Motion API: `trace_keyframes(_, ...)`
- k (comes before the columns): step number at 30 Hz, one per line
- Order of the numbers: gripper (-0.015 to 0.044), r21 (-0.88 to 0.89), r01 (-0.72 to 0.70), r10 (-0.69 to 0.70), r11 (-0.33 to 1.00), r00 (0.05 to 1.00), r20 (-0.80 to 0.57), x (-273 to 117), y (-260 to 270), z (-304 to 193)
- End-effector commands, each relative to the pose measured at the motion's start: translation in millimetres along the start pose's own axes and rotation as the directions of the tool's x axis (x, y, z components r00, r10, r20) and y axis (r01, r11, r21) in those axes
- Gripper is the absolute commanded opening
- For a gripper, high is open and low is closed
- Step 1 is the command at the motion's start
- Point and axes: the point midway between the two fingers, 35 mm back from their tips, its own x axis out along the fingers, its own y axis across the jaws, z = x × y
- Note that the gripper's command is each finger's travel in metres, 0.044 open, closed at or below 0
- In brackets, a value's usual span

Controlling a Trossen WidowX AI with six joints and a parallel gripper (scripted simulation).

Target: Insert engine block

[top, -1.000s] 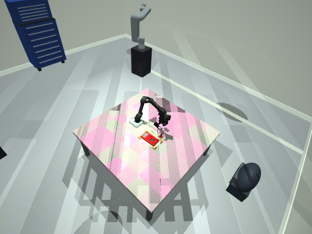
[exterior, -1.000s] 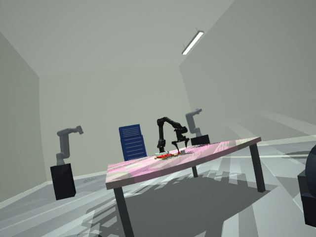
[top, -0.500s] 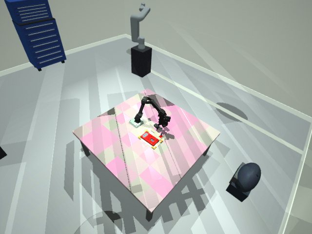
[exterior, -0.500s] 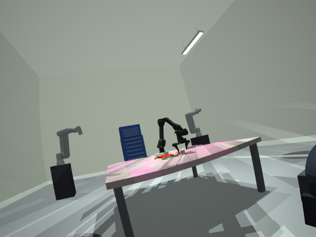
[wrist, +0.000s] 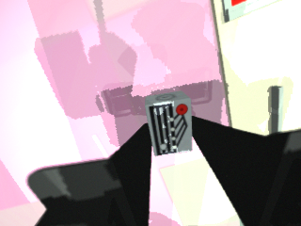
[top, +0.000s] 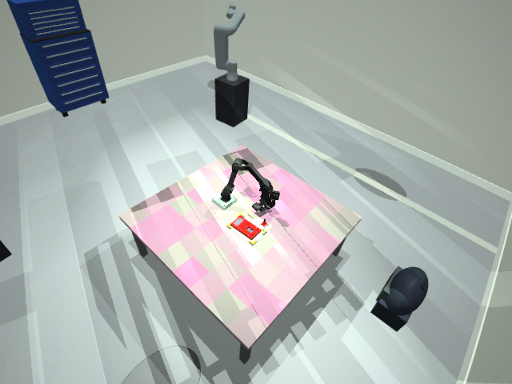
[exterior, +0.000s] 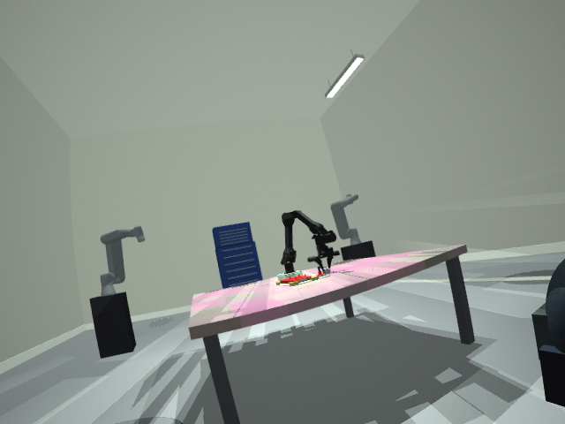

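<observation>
Nearest the wrist camera, the black parallel-jaw gripper (top: pixel 262 210) (exterior: pixel 324 270) (wrist: pixel 168 124) has its fingers drawn in against the grey, box-shaped engine block (exterior: pixel 327 271) (wrist: pixel 168 129), clamped on it at about 9 and 3 o'clock. Only the wrist view shows the block's face, with dark slots and a round red cap (wrist: pixel 182 109) toward 1 o'clock; in the top view the gripper hides the block. The block is outside the car body, over the pink and cream patchwork worktop (top: pixel 178 270) (exterior: pixel 365 279) (wrist: pixel 14 89); whether it touches the surface I cannot tell. In the wrist view a slim grey bar (wrist: pixel 275 110) stands out at about 3 o'clock from the block. The top view gives the whole flat red car body (top: pixel 242 225) (exterior: pixel 297 278) with yellow corner pieces around it, at about 7 o'clock from the gripper, its opening (top: pixel 250 230) uncovered. The black jointed arm (top: pixel 252 171) (exterior: pixel 288 237) arches up from a pale base plate (top: pixel 216 201), at roughly 10 o'clock from the gripper in the top view. Farther off stand a blue metal drawer cabinet (top: pixel 66 66) (exterior: pixel 237 257) at 10 o'clock and a grey arm (top: pixel 222 47) (exterior: pixel 340 216) on a black pedestal (top: pixel 231 101) (exterior: pixel 357 251) near 12 in the top view; the exterior view alone adds a lit ceiling lamp (exterior: pixel 344 76).
</observation>
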Motion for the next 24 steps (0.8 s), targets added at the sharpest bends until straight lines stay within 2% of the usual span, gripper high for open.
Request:
trace_keyframes(1,0.0111,0.005,0.003,-0.003,1.0,1.0,0.002,0,0,0)
trace_keyframes(2,0.0105,0.005,0.003,-0.003,1.0,1.0,0.002,0,0,0)
trace_keyframes(6,0.0,0.005,0.003,-0.003,1.0,1.0,0.002,-4,0,1)
trace_keyframes(24,0.0,0.005,0.002,-0.002,1.0,1.0,0.003,-59,4,6)
